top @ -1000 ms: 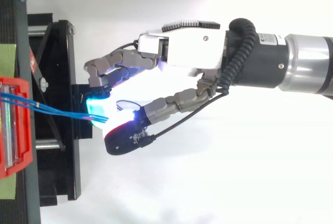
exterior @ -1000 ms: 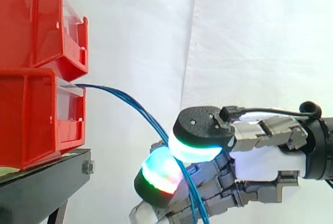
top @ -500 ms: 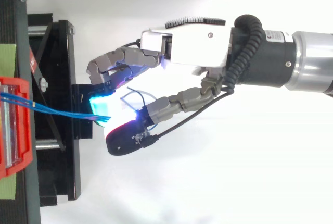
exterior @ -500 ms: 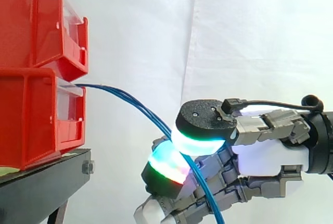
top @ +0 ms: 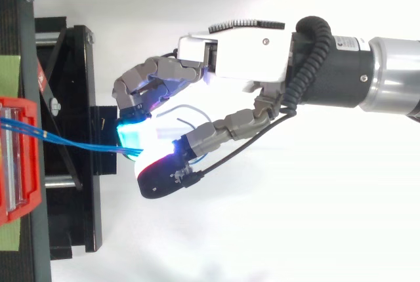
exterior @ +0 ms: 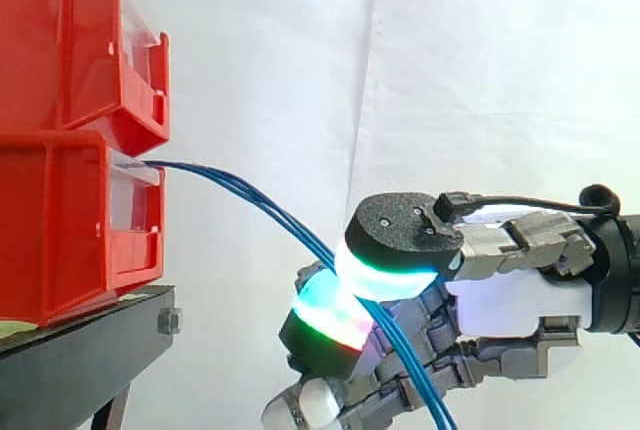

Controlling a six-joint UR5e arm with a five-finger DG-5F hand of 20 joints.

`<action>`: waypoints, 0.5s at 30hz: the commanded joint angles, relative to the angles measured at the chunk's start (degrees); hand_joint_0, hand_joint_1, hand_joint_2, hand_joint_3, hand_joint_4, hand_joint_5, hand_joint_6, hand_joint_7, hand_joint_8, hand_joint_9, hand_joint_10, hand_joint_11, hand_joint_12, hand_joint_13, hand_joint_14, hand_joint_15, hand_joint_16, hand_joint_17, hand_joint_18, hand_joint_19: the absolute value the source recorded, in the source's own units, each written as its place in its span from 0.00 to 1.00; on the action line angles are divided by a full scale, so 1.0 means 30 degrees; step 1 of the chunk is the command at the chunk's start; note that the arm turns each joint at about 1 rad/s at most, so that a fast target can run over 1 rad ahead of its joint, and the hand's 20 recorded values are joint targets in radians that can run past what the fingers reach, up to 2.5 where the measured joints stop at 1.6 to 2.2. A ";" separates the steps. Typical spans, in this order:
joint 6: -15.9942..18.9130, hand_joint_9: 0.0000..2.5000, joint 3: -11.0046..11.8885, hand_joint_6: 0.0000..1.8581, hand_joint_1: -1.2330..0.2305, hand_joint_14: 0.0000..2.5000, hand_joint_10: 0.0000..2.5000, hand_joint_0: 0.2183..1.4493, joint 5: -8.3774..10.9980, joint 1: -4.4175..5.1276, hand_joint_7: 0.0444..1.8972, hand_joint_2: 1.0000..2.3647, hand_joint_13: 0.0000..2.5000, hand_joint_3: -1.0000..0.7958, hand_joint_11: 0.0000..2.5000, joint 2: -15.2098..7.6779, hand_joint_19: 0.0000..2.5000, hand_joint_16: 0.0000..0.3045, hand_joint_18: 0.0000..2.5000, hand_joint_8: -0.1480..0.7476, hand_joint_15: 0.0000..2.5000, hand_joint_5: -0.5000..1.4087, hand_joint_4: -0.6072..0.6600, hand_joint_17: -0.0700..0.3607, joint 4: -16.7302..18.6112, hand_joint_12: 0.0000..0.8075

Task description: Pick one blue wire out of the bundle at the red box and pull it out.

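A bundle of thin blue wires (exterior: pixel 260 208) comes out of the front of the lower red box (exterior: pixel 70 220) and arcs down to the right. From above, the wires (top: pixel 72 141) run from the red box (top: pixel 18 157) to my hand (top: pixel 230 59). In the side view my hand (exterior: pixel 500 305) comes in from the right, and its curled fingers and thumb (exterior: pixel 398 250) pinch the wires between glowing pads (exterior: pixel 325 318). Below the pads the wires pass on to the lower edge, spread slightly apart.
A second red bin (exterior: pixel 80 40) is stacked on the lower one. Both rest on a black stand (exterior: pixel 90 350), whose frame (top: pixel 72 138) lies under the wires in the top view. A white curtain hangs behind.
The hand has drawn a little to the right, away from the box, with the wires in its pinch. The wires below the pads have swung rightward and spread.
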 commanded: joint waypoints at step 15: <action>0.0133 0.38 0.0010 0.35 0.35 0.00 0.01 0.33 -0.0029 -0.0075 0.68 0.02 0.16 0.49 0.44 -0.0004 0.10 0.18 0.15 0.50 0.07 0.20 0.84 0.46 0.0059 0.45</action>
